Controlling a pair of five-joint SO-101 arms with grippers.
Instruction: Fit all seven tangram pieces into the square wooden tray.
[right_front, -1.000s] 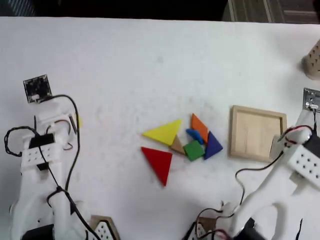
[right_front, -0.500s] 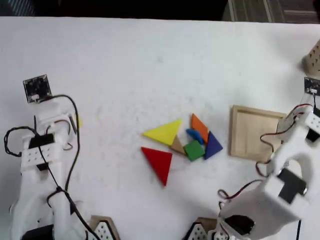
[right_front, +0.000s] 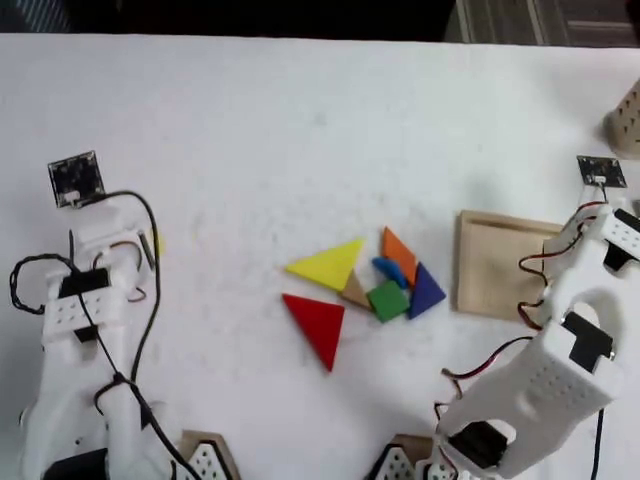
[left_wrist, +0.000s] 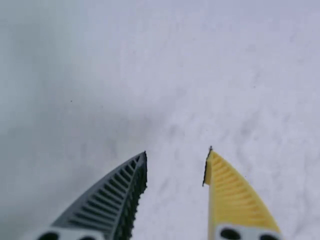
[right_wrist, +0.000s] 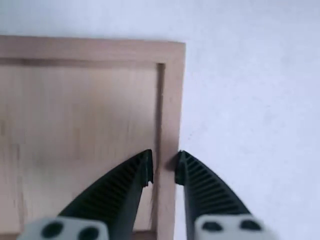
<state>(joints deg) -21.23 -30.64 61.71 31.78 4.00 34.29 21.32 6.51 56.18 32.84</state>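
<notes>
Right end effector (right_wrist: 162, 162) is clenched on the wooden tray (right_wrist: 75, 110). It straddles one rim close to a corner, with one black finger (right_wrist: 125, 185) inside the recess, the other outside on the bench side, and both against the wall. In the high view the tray (right_front: 490, 270) sits at the right of the bench (right_front: 300, 130), flat as far as I can tell, and the right arm (right_front: 545, 380) covers its right part. The visible tray floor is bare wood, and all seven pieces lie out on the bench just left of it. Yellow triangle (right_front: 328, 265) is at the left of the cluster, with the red triangle (right_front: 318, 325) nearer and just apart from it. Tan triangle (right_front: 354, 291) is tucked between the yellow triangle and the green square (right_front: 387, 299). Dark blue triangle (right_front: 426, 291) touches the green square's right side and is the piece closest to the tray. Orange piece (right_front: 399, 252) is at the far side of the cluster, and the light blue piece (right_front: 385, 268) is wedged between orange and green. Left end effector (left_wrist: 175, 155) is released, with black and yellow fingers spread over bare bench at the left, well apart from the pieces. A tan perforated object (right_front: 628, 120) sits at the far right edge of the bench.
</notes>
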